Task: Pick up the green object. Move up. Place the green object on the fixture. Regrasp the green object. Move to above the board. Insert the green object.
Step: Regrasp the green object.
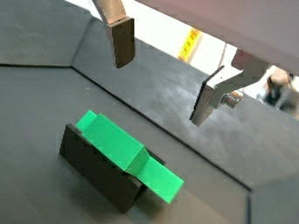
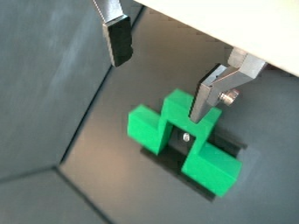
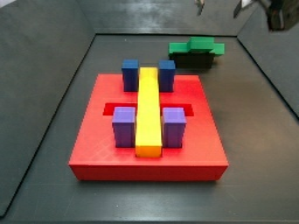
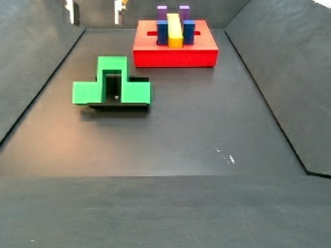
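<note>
Gripper: I see the two-finger gripper (image 2: 163, 66) up off the floor, spread wide, nothing between the plates. In both wrist views it hangs above the dark floor w/ the green piece below it.
Fingers: flat silver plates w/ dark pads; one finger (image 1: 121, 42) and its mate (image 1: 214, 94) well apart in a wrist view. In a side view only the fingertips (image 4: 72, 10) poke in at the upper edge, above & behind the green piece.
Green object: bright green matte plastic T-like blocky piece (image 2: 181, 140), wide bar plus notched middle stem. It lies on top of the fixture, not touched by the gripper. Also seen at (image 4: 110, 85) and (image 3: 197, 46).
Fixture: small dark grey-black angular block w/ L-shaped step (image 1: 100, 166), standing on the floor, under the green piece; mostly covered by it in a side view (image 3: 193, 61).
Board: large thick red rectangular slab (image 3: 146, 144), well apart from the fixture. Carries two blue upright blocks (image 3: 131, 74), two purple upright blocks (image 3: 124, 127) and a long yellow bar (image 3: 149, 109) running btwn them. Rectangular recess (image 3: 108, 109) open beside the bar.
Floor: dark grey matte surface (image 4: 195, 126) w/ raised side walls.
</note>
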You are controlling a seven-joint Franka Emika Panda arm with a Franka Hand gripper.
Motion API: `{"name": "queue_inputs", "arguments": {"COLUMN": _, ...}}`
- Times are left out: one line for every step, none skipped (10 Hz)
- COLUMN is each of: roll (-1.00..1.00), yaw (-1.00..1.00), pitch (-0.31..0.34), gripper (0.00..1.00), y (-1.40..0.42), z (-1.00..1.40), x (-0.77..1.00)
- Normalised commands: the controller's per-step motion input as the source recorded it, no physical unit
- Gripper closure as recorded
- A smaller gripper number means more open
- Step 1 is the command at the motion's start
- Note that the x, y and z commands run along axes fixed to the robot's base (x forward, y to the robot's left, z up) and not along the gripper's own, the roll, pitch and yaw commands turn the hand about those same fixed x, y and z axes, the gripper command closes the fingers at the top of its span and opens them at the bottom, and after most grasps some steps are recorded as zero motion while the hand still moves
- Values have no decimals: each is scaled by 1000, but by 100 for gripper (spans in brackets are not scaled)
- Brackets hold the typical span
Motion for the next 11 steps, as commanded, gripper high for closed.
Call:
{"name": "queue_inputs", "arguments": {"roll": 557, "yaw": 649, "pitch": 71, "gripper": 0, "y": -97, "z": -394, "x": 131}}
{"name": "queue_inputs", "arguments": {"roll": 666, "yaw": 617, "pitch": 71, "gripper": 0, "y": -80, "z": -371, "x": 140}}
{"name": "queue_inputs", "arguments": {"roll": 737, "yaw": 640, "pitch": 69, "gripper": 0, "y": -37, "z": -374, "x": 23}}
{"name": "queue_inputs", "arguments": {"roll": 491, "yaw": 511, "pitch": 20, "gripper": 0, "y": -286, "z": -283, "x": 14}}
{"name": "queue_inputs", "arguments": {"roll": 369, "yaw": 311, "pitch": 9, "gripper": 0, "y": -283, "z": -177, "x": 29}}
{"name": "queue_inputs", "arguments": {"roll": 223, "yaw": 134, "pitch": 0, "gripper": 0, "y": -174, "z": -197, "x": 0}}
{"name": "queue_inputs", "arguments": {"roll": 146, "yaw": 111, "pitch": 23, "gripper": 0, "y": -217, "z": -229, "x": 54}}
{"name": "queue_inputs", "arguments": {"roll": 129, "yaw": 71, "pitch": 57, "gripper": 0, "y": -234, "z": -294, "x": 291}}
{"name": "queue_inputs", "arguments": {"roll": 26, "yaw": 0, "pitch": 86, "gripper": 0, "y": -37, "z": -320, "x": 503}}
{"name": "queue_inputs", "arguments": {"roll": 217, "yaw": 37, "pitch": 134, "gripper": 0, "y": 40, "z": -320, "x": 314}}
{"name": "queue_inputs", "arguments": {"roll": 280, "yaw": 40, "pitch": 89, "gripper": 0, "y": 289, "z": -283, "x": 0}}
